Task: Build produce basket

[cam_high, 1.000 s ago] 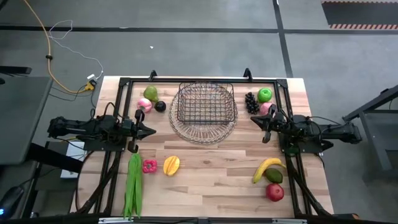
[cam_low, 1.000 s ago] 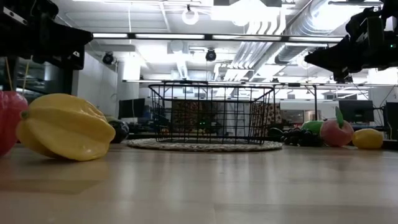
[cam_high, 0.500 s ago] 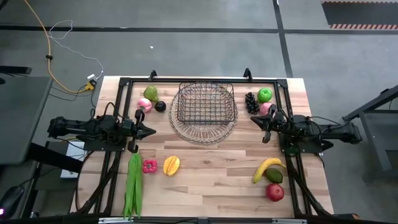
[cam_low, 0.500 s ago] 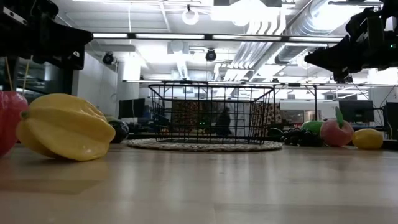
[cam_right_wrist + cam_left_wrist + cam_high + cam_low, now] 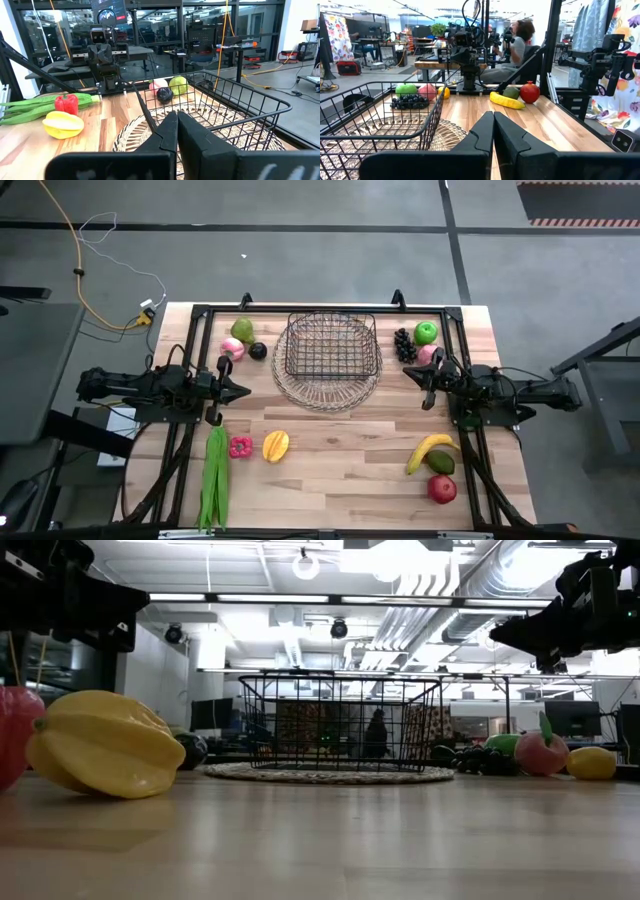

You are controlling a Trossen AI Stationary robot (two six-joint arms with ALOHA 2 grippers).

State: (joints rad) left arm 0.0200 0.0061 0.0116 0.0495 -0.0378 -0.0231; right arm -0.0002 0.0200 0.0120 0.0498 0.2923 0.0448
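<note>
Two tools are seen closed and empty above the tabletop (image 5: pixel 330 470): the left tool (image 5: pixel 243 390) just left of the basket (image 5: pixel 330 350), the right tool (image 5: pixel 410 374) just right of it. Nothing is held in the basket, which is set at the far middle. Green pods (image 5: pixel 215 475), a pink piece (image 5: pixel 240 446) and a yellow fruit (image 5: pixel 275 445) are laid near the front left; a banana (image 5: pixel 428 450) and red apple (image 5: pixel 442 489) at front right; grapes (image 5: pixel 404 344) and a green apple (image 5: pixel 426 332) at far right.
</note>
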